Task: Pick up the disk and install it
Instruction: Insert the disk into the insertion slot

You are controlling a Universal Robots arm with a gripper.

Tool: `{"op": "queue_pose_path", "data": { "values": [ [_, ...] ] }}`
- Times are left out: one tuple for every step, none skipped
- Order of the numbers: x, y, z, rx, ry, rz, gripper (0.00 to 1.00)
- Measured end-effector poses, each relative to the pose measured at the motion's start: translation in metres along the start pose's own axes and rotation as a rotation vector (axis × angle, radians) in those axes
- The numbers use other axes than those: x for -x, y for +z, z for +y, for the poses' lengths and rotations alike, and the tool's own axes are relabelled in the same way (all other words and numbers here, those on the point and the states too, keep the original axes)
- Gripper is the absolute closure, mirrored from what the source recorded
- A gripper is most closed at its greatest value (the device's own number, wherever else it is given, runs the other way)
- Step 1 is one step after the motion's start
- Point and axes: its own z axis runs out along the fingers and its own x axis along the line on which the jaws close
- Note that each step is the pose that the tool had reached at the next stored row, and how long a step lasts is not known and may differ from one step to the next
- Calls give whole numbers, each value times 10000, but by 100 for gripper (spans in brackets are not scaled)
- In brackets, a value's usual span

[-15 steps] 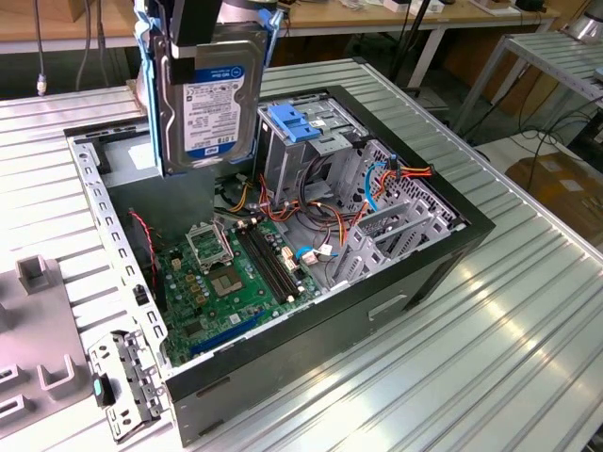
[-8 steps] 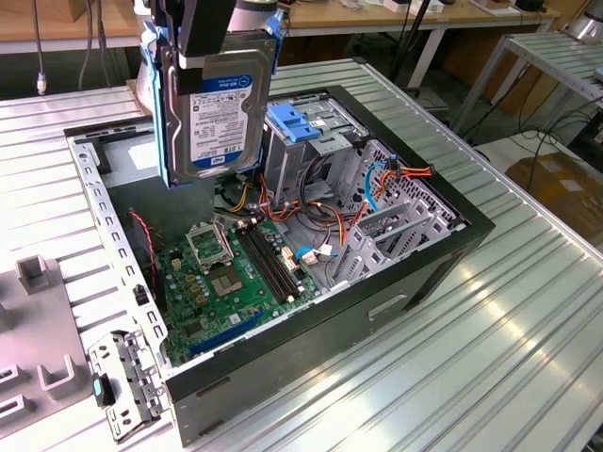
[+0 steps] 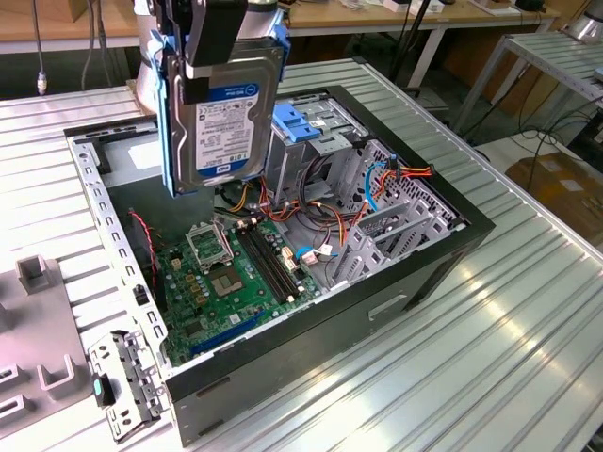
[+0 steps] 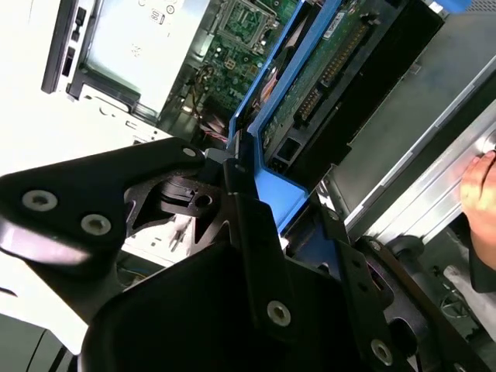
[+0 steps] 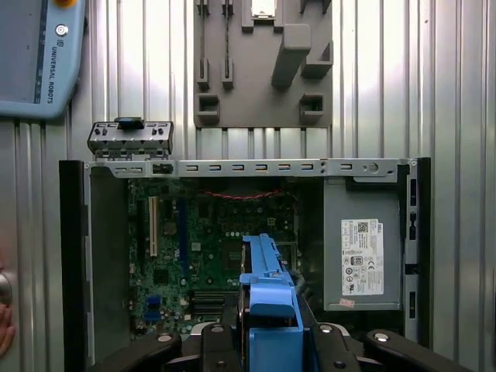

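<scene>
The disk (image 3: 223, 118) hangs upright above the open computer case (image 3: 429, 273), label side toward the exterior camera, blue rails along its edges. My gripper (image 3: 219, 56) is shut on the disk's upper end, over the case's back corner at the exterior view's left. In the first wrist view the disk (image 5: 267, 291) shows edge-on as a blue rail above the motherboard (image 5: 209, 248), with the gripper (image 5: 267, 337) clamped around it. The second wrist view looks along the disk's underside (image 4: 349, 85), its circuit board and connector showing, with a black finger (image 4: 252, 225) on the rail.
A grey drive cage with a blue clip (image 3: 306, 122) sits at the case's far side among loose cables (image 3: 325, 221). The grey power supply (image 5: 364, 256) fills one corner. Beside the case lie a grey fixture plate (image 5: 263, 70) and a pendant (image 5: 39, 54). A hand (image 4: 480, 186) is nearby.
</scene>
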Motion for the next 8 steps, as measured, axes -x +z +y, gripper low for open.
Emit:
{"op": "queue_pose_path", "data": {
  "values": [
    [-17, 0, 0, 0, 0, 3, 63],
    [-28, 1, 0, 0, 0, 5, 63],
    [-37, 1, 0, 0, 0, 7, 63],
    [-45, 2, -1, 0, -1, 8, 63],
    [-51, 3, -2, 0, -1, 9, 63],
    [-54, 4, -5, -1, 0, 9, 63],
    [-56, 5, -11, -1, -1, 9, 63],
    [-58, 5, -27, 0, 0, 10, 63]
  ]
}}
